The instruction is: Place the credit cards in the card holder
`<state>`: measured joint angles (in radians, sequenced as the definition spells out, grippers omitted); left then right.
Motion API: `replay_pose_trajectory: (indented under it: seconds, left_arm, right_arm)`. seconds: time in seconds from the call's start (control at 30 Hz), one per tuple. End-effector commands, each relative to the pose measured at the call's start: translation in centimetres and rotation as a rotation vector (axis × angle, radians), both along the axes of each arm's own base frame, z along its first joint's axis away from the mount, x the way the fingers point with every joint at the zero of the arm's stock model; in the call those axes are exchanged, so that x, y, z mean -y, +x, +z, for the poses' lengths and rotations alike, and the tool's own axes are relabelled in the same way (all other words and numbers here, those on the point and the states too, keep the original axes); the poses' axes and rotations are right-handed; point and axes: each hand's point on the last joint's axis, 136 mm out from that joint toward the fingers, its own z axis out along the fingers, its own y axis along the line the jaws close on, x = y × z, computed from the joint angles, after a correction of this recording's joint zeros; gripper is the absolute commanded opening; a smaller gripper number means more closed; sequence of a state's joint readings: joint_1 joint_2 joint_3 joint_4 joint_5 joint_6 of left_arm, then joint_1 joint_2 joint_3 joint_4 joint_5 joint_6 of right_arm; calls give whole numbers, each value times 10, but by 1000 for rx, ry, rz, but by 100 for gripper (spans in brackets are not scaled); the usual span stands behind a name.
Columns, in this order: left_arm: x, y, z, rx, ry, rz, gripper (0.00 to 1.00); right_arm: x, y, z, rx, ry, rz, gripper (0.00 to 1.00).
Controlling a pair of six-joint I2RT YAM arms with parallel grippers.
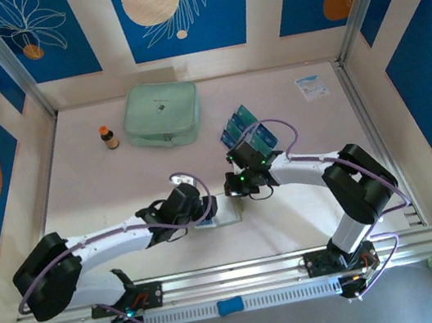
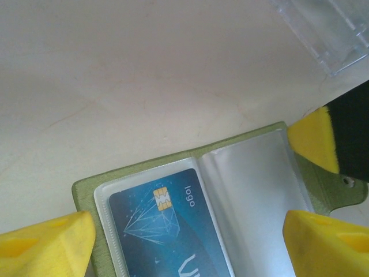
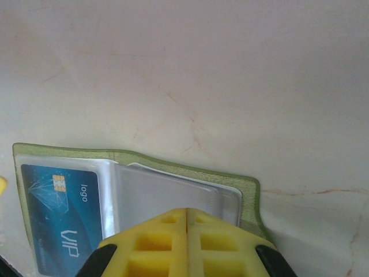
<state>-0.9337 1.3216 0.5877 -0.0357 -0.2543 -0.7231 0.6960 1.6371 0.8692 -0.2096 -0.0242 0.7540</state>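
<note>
- card holder (image 2: 85, 196): olive-green cover, soft-looking, with rounded corners. it lies open and flat on the table at the front, between the 2 arms. inside are glossy clear plastic sleeves, with more than 1 leaf on the right side of the fold. a small metal stud sits on the tab at its right edge.
- sleeved card (image 2: 167, 231): 1 flat blue-teal rectangle inside the left sleeve. it has a gold chip and a pale line-drawn diamond, and is printed "logo" and "vip".
- credit cards (image 1: 244, 129): loose fanned stack, blue and teal with pale markings. it lies farther back on the table, beyond the right gripper and apart from the holder.
- left gripper (image 2: 187, 242): blocky yellow moulded fingertips. the jaws are spread wide with 1 tip at each side of the open holder. whether the tips touch the cover i cannot tell.
- right gripper (image 3: 187, 231): yellow grid-patterned pads backed in black. the jaws are pressed together with nothing seen between them, and the tip is down over the holder's right-hand leaves.
- table (image 3: 230, 69): pale, matte, with faint reddish veining.
- zip pouch (image 1: 162, 114): pale mint, soft, squarish, at the back.
- small bottle (image 1: 108, 136): brown with an orange cap, upright, just left of the pouch.
- paper packet (image 1: 311, 86): white and blue, flat, at the back right. its print is too small to read.
</note>
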Motion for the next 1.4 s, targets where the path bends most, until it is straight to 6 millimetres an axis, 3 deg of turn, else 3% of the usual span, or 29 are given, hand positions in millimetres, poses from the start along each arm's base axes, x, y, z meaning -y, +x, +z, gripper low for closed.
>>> replay_pose_trajectory:
  seconds: [0.0,0.3,0.53,1.1,1.37]
  left_arm:
    - [5,-2,-3,-6,32,-37,85]
    - [3,-5,-18,-17,73,-63,87]
    - [2,-7,-22,-15,73,-71,89]
    - [-5,-13,-43,-44,112,-79,89]
    - [-11,-15,-52,-58,135,-73,83]
  right_arm:
    - [1,-10,-7,-31,-4,35,0]
    - [-2,-16,-21,-65,-18,49,0]
    - [-20,-28,-31,-94,-10,80,0]
    - [-25,-26,-25,-97,30,51,0]
    - [-20,-20,-12,-82,67,18,2]
